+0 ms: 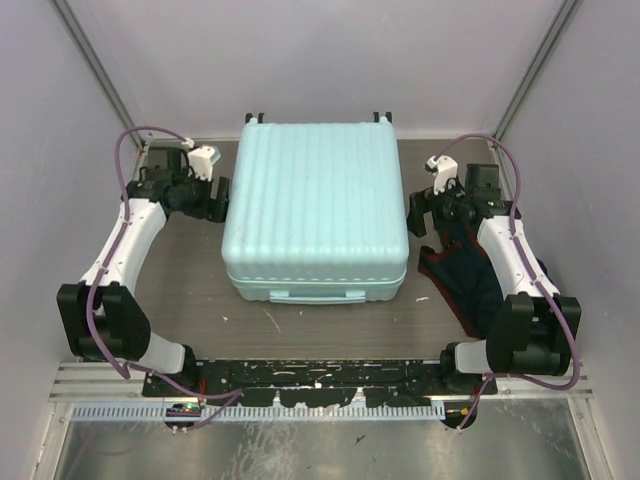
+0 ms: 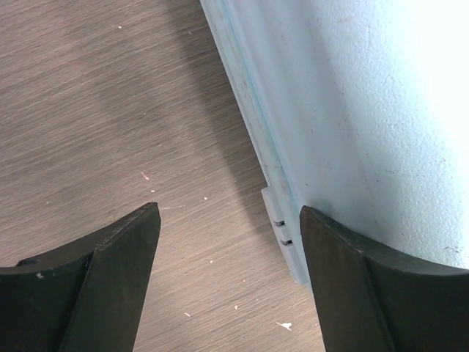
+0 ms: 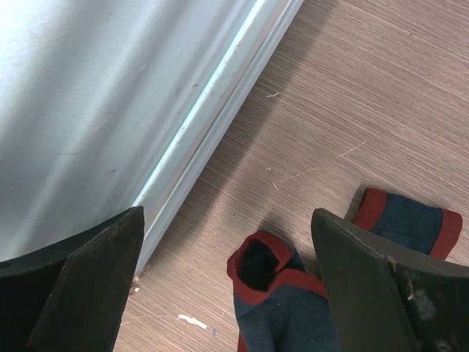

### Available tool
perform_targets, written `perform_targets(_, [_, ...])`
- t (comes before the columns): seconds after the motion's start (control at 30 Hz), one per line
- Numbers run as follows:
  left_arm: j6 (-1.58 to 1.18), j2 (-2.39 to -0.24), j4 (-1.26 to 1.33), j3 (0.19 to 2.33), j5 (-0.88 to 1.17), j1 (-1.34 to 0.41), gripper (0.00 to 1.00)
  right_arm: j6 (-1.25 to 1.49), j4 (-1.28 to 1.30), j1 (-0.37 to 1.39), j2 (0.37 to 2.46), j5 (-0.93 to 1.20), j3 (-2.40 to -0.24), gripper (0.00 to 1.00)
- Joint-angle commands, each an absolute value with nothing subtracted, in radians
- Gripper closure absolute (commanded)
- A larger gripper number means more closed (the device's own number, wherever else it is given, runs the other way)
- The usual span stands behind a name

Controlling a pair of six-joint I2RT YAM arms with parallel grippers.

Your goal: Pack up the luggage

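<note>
The luggage (image 1: 315, 205), a pale mint-blue ribbed hard-shell suitcase, lies flat and shut in the middle of the table. My left gripper (image 1: 218, 200) hangs at its left side, open. In the left wrist view the gripper (image 2: 229, 220) spans bare table beside the suitcase wall (image 2: 352, 110) and a small tab (image 2: 282, 231) on its seam. My right gripper (image 1: 420, 212) stands open at the suitcase's right side. In the right wrist view it (image 3: 227, 220) is above a navy garment with red trim (image 3: 293, 308), with the suitcase edge (image 3: 95, 110) to the left.
The navy and red garment (image 1: 470, 280) lies crumpled on the wooden table (image 1: 190, 290) under the right arm. White walls enclose the left, right and back. Small white specks dot the tabletop.
</note>
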State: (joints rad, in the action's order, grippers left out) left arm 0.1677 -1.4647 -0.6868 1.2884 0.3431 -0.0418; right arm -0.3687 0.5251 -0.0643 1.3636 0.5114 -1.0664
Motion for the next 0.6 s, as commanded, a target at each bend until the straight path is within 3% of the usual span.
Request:
perform_targets(0.0, [0.14, -1.42, -0.722, 1.313, 0.464, -0.172, 0.2, -0.377, 0.516, -0.071, 1.34, 0.538, -1.092, 0.0])
perform_targets(0.13, [0.123, -1.411, -0.734, 1.341, 0.384, -0.169, 0.14, -0.359, 0.516, -0.08, 1.331, 0.553, -1.107, 0.0])
perform_targets(0.23, [0.134, -1.44, -0.793, 1.428, 0.362, -0.11, 0.01, -0.351, 0.526, -0.104, 1.323, 0.567, -1.133, 0.0])
perform_targets(0.57, [0.14, -1.644, -1.153, 1.972, 0.296, 0.056, 0.02, -0.258, 0.594, -0.297, 1.367, 0.703, -1.377, 0.0])
